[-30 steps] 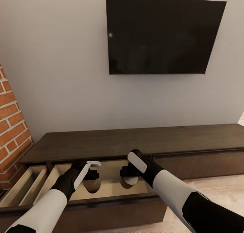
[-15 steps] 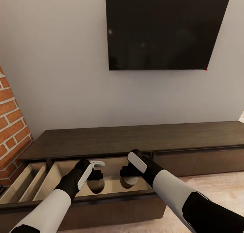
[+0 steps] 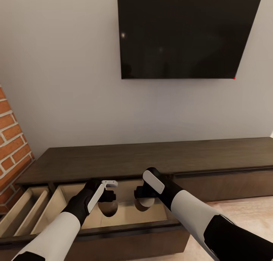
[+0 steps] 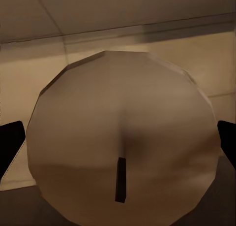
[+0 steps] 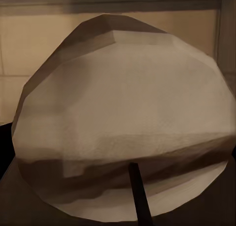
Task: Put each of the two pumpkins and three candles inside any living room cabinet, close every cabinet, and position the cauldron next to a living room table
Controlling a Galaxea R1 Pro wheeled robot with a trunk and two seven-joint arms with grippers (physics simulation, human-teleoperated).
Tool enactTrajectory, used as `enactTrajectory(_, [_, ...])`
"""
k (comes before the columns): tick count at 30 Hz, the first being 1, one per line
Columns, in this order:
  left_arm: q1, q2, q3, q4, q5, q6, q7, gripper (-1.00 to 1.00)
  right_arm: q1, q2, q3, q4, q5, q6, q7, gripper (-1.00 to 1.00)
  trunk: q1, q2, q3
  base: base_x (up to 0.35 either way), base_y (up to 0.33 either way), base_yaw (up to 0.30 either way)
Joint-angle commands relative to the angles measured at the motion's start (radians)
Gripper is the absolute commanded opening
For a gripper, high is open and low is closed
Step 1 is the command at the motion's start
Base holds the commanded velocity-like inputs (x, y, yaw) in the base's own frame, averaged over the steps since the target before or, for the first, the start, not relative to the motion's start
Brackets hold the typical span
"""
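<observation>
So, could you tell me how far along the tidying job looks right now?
Two drawers of the cabinet are open. The left gripper holds one candle and the right gripper another candle, over the wider drawer. Releasing them, storing the rest and closing the drawers remain.

a plain white wall rises beyond my end effectors, and a black tv is mounted on it, above and past them. off to my left side a red-brick column meets the wall. the long dark-brown tv unit runs along the wall's foot just beyond my end effectors, its top bare and evenly lit. light wood floor shows to my right, in front of the unit.
</observation>
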Motion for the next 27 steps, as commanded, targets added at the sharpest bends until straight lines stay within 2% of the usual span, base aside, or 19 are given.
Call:
enactTrajectory(1, [-0.001, 0.0, -0.003, -0.001, 0.009, 0.003, 0.008, -1.0, -0.001, 0.0, 0.003, 0.0, -0.01, 0.0, -0.011, -1.0, 0.0, 0.0, -0.001, 0.213, 0.0, 0.0])
enactTrajectory(13, [-0.001, -0.002, -0.003, -0.001, 0.009, 0.004, 0.012, -1.0, -0.001, 0.0, 0.002, 0.032, -0.011, 0.001, -0.019, -1.0, 0.0, 0.0, -0.001, 0.072, 0.0, 0.0])
enactTrajectory(27, [-0.001, -0.016, -0.003, -0.001, 0.01, 0.004, 0.036, -1.0, -0.001, 0.0, 0.002, 0.039, -0.01, 0.0, -0.018, -1.0, 0.006, -0.004, -0.055, 0.001, 0.0, 0.0])
